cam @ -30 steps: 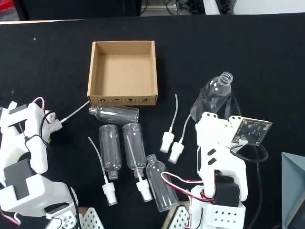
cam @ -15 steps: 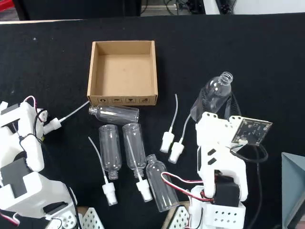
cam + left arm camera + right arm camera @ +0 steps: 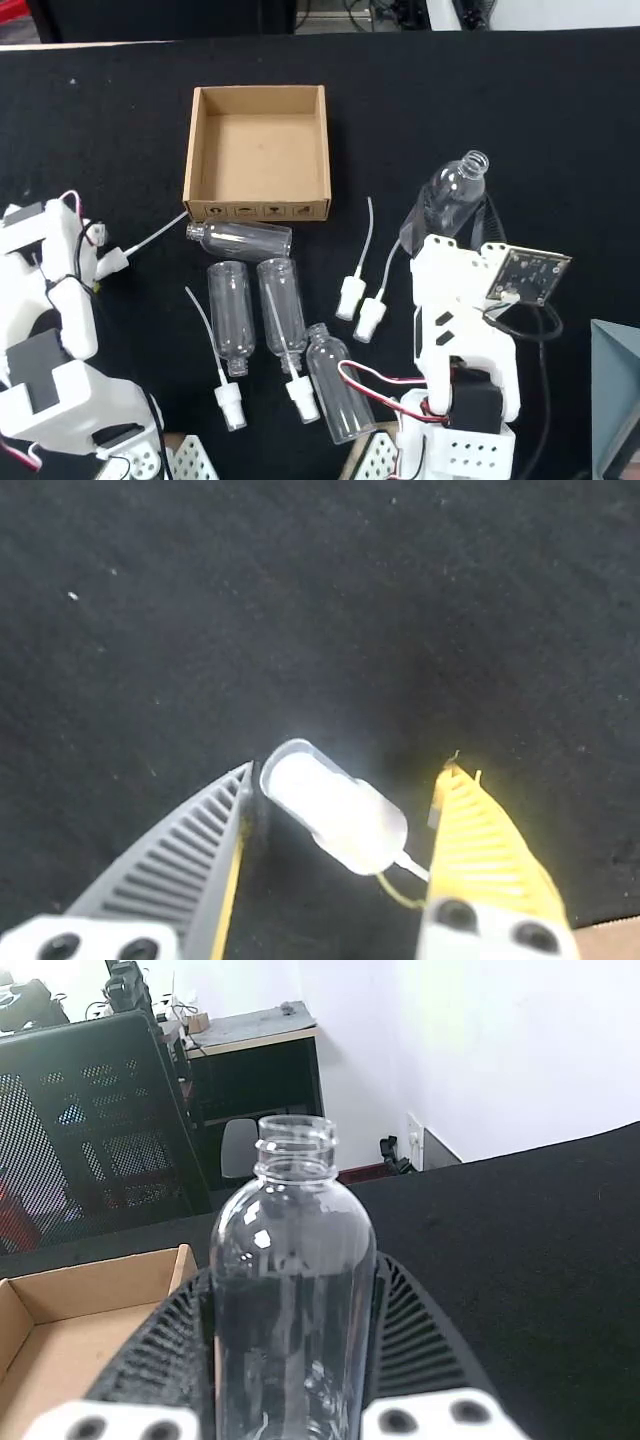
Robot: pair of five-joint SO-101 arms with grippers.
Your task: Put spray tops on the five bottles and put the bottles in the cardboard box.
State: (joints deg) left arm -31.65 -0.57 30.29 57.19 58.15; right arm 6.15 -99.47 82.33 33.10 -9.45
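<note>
Step in hand, by my judgement: picking up a top. My right gripper [image 3: 290,1295] clamps one bottle [image 3: 292,1200], neck up, toward the table's right edge. My left gripper [image 3: 345,770] stands open around a spray top [image 3: 335,805] near the left edge. Next: close, lift, align its tube with the neck.

Nothing legible: the printed marks [image 3: 256,211] on the cardboard box [image 3: 325,150] are too small.

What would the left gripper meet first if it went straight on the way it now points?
The left gripper points down at the white spray top lying between its open fingers, so it likely meets that first, then the black table beneath. How near it is I cannot tell.
</note>
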